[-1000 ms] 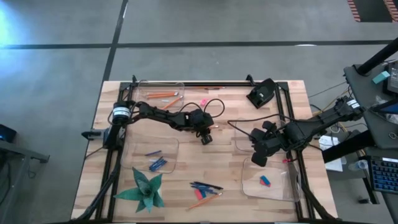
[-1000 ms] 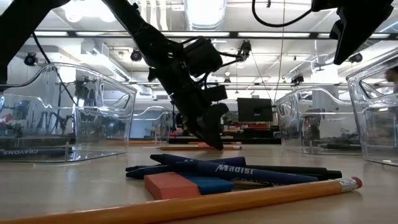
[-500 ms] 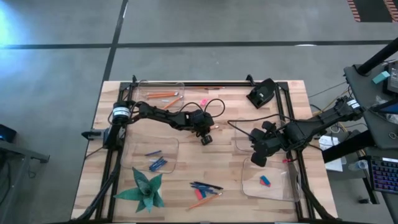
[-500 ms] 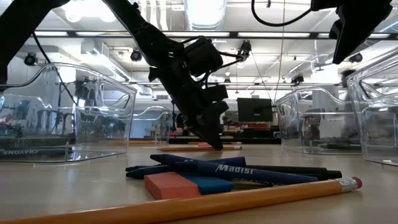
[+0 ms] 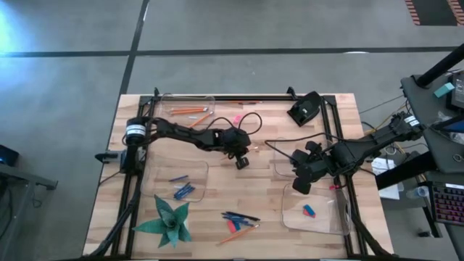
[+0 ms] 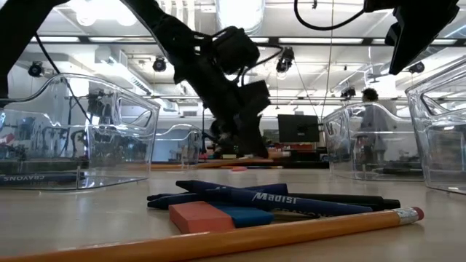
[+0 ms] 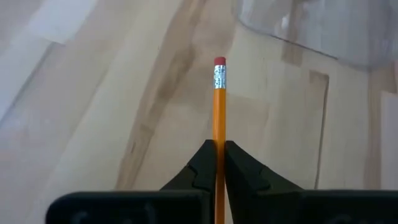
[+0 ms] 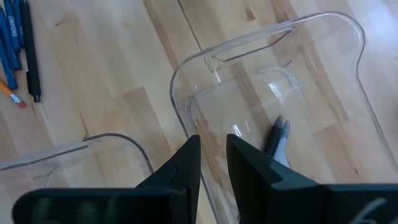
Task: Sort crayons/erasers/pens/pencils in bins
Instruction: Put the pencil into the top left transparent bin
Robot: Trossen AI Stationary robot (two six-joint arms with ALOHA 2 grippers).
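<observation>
Sorting was partly done: one pencil (image 7: 219, 106) was clamped in the shut left end effector (image 7: 217, 163); pens (image 5: 241, 217) were left on the table (image 5: 217, 188).

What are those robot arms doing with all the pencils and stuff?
They are sorting school things into clear bins. The left gripper is shut on an orange pencil near the middle of the table. The right gripper hangs with nothing in it over a bin that holds two pens. Some pens, erasers and another pencil are not sorted yet. Other pencils lie in the far bin.
</observation>
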